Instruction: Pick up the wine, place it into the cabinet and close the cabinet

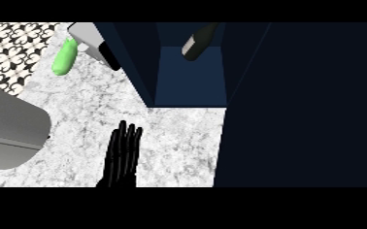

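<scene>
Wine (195, 43) seemingly inside open cabinet (190, 80), left hand (122, 155) apart.

White marble counter (179, 126), green oblong thing (63, 58) at its far left; wine bottle (197, 41) tilted inside cabinet (190, 80)

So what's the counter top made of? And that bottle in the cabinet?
The counter top looks like marble or stone: white with grey speckled veins, matte. The bottle looks like dark glass, with a pale sheen along its side, though plastic can't be ruled out.
</scene>
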